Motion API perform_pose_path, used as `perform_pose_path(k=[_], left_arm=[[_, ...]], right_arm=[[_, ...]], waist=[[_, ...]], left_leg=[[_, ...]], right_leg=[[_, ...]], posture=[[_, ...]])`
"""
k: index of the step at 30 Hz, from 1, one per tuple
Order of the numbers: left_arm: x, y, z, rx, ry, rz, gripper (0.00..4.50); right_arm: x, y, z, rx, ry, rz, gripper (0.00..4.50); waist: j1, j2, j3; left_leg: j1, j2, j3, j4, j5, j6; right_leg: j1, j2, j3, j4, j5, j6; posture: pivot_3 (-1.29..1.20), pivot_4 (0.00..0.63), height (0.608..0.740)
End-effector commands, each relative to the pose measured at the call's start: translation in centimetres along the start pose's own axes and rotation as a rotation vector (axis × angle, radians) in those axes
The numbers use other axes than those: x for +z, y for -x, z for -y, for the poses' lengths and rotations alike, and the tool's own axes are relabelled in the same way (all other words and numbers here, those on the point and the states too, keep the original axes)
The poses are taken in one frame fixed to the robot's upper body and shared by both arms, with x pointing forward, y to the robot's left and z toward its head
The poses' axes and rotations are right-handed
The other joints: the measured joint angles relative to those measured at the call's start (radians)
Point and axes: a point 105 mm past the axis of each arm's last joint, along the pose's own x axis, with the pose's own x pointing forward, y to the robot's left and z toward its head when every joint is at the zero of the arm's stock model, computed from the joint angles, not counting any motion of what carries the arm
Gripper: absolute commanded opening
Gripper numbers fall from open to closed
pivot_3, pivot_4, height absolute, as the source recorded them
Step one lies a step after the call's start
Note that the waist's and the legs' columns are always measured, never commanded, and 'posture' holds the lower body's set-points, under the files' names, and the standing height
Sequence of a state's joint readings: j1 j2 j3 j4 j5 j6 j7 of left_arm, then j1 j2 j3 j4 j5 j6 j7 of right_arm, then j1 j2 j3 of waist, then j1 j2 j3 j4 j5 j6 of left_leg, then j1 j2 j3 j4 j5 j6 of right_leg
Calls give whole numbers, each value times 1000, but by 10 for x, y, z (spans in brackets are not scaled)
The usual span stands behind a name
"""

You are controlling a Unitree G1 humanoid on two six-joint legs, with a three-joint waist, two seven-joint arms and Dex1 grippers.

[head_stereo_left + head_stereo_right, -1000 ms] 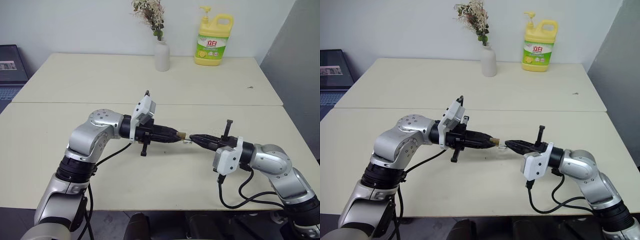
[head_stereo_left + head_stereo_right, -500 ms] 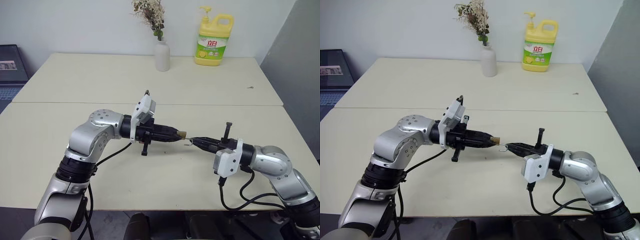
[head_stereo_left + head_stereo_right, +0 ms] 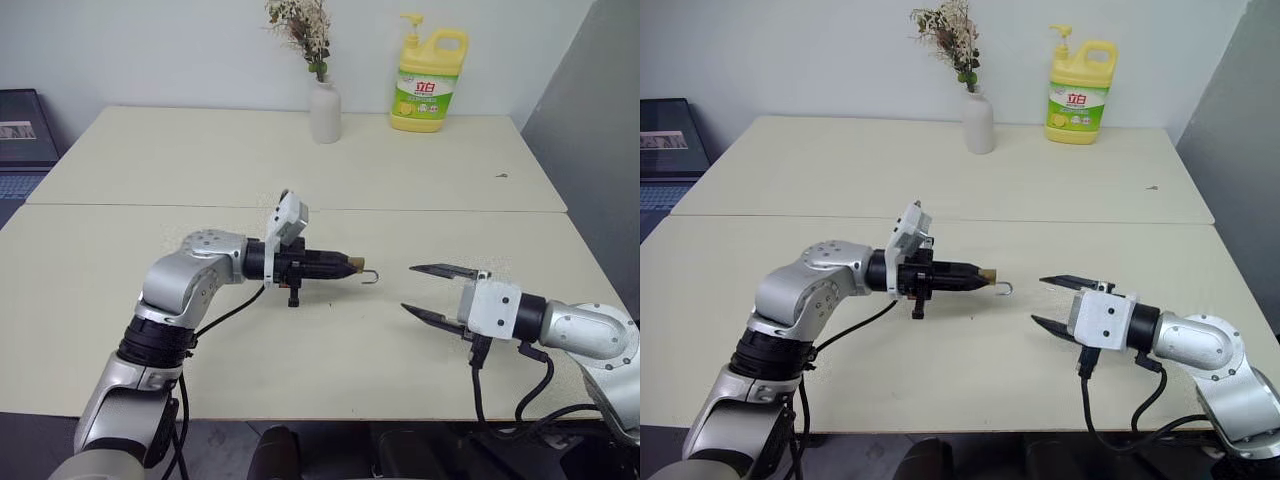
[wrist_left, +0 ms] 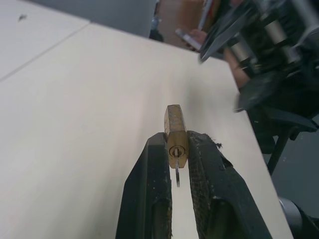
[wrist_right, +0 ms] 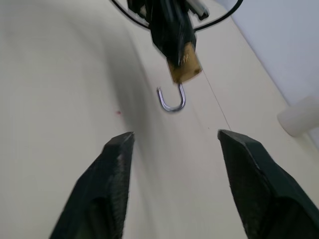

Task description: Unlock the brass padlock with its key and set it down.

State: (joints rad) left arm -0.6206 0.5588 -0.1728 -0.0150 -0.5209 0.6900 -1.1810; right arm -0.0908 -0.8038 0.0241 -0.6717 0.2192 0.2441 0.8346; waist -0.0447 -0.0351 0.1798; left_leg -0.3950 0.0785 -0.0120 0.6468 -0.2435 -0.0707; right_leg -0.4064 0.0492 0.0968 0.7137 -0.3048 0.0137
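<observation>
The brass padlock point(image 3: 352, 266) is a tiny gold block pinched at the tips of my left gripper point(image 3: 345, 266), which is shut on it and points right, above the table. Its thin silvery shackle point(image 5: 172, 99) sticks out as an open hook toward my right gripper point(image 3: 408, 288). That gripper hangs a short gap to the right, open and holding nothing, its fingers point(image 5: 115, 169) spread wide. In the left wrist view the padlock point(image 4: 175, 127) shows end-on between the two black fingers point(image 4: 152, 189). The key is in the padlock's keyhole.
A white vase with dried flowers point(image 3: 324, 110) and a yellow detergent bottle point(image 3: 427, 85) stand at the table's far edge. A laptop point(image 3: 20, 140) sits off to the far left. A seam point(image 3: 480, 211) crosses the cream tabletop behind the arms.
My right gripper has opened and drawn back to the right, away from the padlock. The shackle now hangs free as an open hook. My left gripper has dipped a little with the padlock.
</observation>
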Motion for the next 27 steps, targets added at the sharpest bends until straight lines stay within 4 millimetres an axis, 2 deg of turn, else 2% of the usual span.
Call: perform_pose_path(k=[1,2,6,10,15,21,22,26,27], left_arm=[[-3,-4,0,5,5,-16,165],[-3,-5,0,5,5,-17,165],[-26,-13,-7,61,36,-62,165],[-40,-18,-11,88,74,-73,165],[-53,-23,-15,112,91,-101,165],[-55,-27,-21,145,135,-92,165],[-56,-27,-22,143,147,-90,892],[-56,-25,-24,149,144,-92,2047],[-51,-18,-29,174,125,-80,2354]], right_arm=[[16,-1,-1,10,-15,37,4250],[16,-2,-1,10,-18,35,4498],[10,-7,-8,50,1,1,4500],[7,-11,-15,79,-1,-11,4500],[3,-13,-18,94,-1,-21,4500],[-2,-12,-23,124,-16,-45,4500],[-2,-12,-23,126,-18,-47,4500],[-2,-12,-23,132,-20,-50,4500],[-2,-11,-24,137,-21,-55,4500]], waist=[[2,0,0],[2,0,0],[2,0,0],[2,0,0],[3,0,0],[3,0,0],[3,0,0],[3,0,0],[3,0,0]], left_leg=[[0,0,0,0,0,0],[0,0,-1,0,0,0],[-1,0,-1,0,0,0],[-1,0,-1,0,0,0],[-1,0,-1,0,0,0],[-1,0,-1,0,0,0],[-1,0,-1,0,0,0],[-1,0,-2,0,0,0],[-1,0,-2,0,0,0]], right_leg=[[0,0,0,0,0,0],[0,0,-1,0,0,0],[0,0,-1,-1,0,0],[0,0,-1,-1,0,0],[0,0,-1,-1,0,0],[0,0,-1,-1,0,0],[0,0,-1,-1,0,0],[0,0,-1,-1,0,0],[0,0,-1,-1,0,0]], posture=[[0,150,740],[0,150,740],[0,150,740],[0,150,740],[0,150,740],[0,150,740],[0,150,740],[0,150,740],[0,150,740]])
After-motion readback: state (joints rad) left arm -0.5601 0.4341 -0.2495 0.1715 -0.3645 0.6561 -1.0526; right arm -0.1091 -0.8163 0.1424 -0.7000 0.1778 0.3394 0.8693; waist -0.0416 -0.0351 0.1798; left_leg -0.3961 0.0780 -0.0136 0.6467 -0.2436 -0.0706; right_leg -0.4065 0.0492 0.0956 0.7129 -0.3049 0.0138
